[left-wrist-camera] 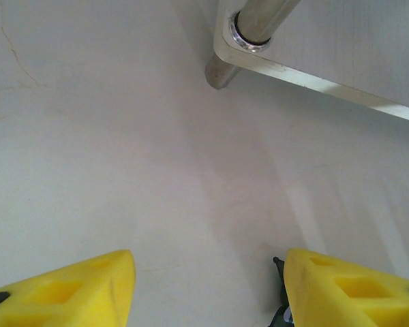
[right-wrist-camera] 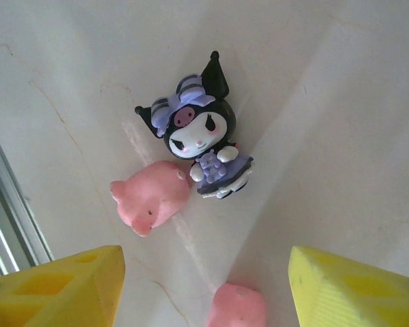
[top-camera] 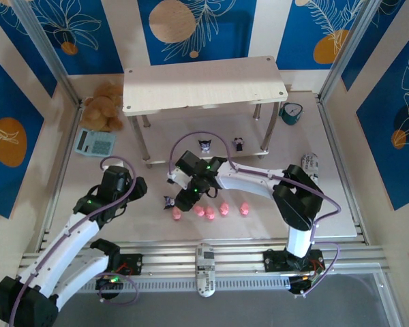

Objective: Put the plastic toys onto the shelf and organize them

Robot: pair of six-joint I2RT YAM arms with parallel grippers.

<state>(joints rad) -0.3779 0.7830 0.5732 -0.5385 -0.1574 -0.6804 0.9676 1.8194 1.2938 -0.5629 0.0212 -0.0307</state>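
Top view: the shelf stands upper centre, two dark figurines just below its front edge; five pink pigs line the desk at lower centre; the right fingers hover over the row's left end.

Left wrist view: the left fingers are spread and empty over bare desk, a shelf leg above.

Right wrist view: the right fingers are spread, grasping nothing; the near pig lies between them at the bottom edge; another pig touches a white-faced figurine.

Best to centre on the near pig, descend straight and close gently, sparing the touching pair.
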